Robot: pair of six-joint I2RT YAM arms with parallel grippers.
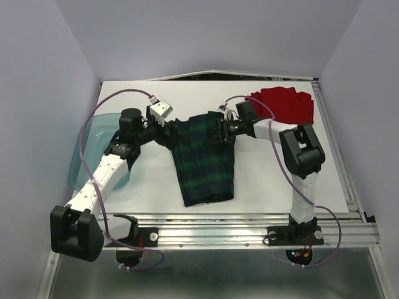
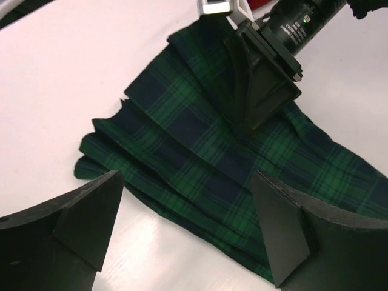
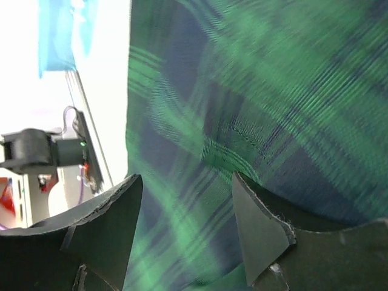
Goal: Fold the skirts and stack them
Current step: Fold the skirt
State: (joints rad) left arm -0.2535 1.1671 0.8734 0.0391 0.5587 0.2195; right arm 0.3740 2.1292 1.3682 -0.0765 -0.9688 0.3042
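The green-and-navy plaid skirt (image 1: 204, 159) lies in the middle of the table, its long side running toward the front edge. It lies across the left wrist view (image 2: 206, 145) and fills the right wrist view (image 3: 254, 91). The red skirt (image 1: 283, 104) lies folded at the back right. My left gripper (image 1: 176, 134) is open at the plaid skirt's upper left edge, its jaws (image 2: 188, 224) spanning the cloth edge and bare table. My right gripper (image 1: 222, 132) is open, its jaws (image 3: 188, 224) down close over the skirt's upper right part. It also shows in the left wrist view (image 2: 260, 91).
A translucent teal tub (image 1: 84, 149) stands at the left table edge beside the left arm; a corner of it shows in the right wrist view (image 3: 57, 30). A metal rail (image 1: 249, 221) runs along the table's front. White walls enclose the back and sides.
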